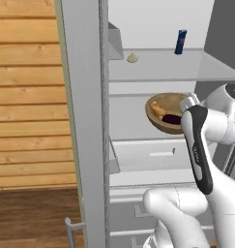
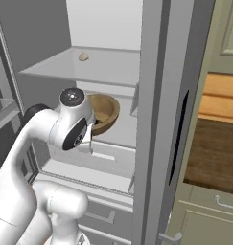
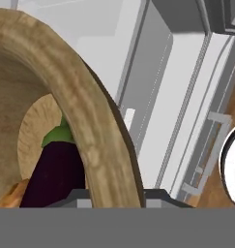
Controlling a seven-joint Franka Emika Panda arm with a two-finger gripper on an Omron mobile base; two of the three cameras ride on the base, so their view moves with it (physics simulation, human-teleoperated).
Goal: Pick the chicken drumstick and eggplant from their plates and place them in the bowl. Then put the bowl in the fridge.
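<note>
The fingers [image 3: 78, 199] pinch the bowl's [image 3: 95, 131] thick rim, one on each side, closed tight on it. In the bowl lie the eggplant [image 3: 53, 172] and the drumstick [image 1: 157, 110]. The bowl is inside the open fridge [image 1: 153, 72], tilted, over a white shelf [image 1: 138, 133].

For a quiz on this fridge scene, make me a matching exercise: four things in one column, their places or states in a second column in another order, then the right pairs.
Things:
1. dark purple oval eggplant
2. small blue can
3. small pale beige lump
4. round tan-brown wooden bowl

Places or states:
A. standing upright at the back of the upper fridge shelf
B. lying inside the bowl beside the golden-orange drumstick
C. gripped at its rim by the gripper
D. lying on the upper shelf near the left door

Pairs: 1-B, 2-A, 3-D, 4-C
</note>
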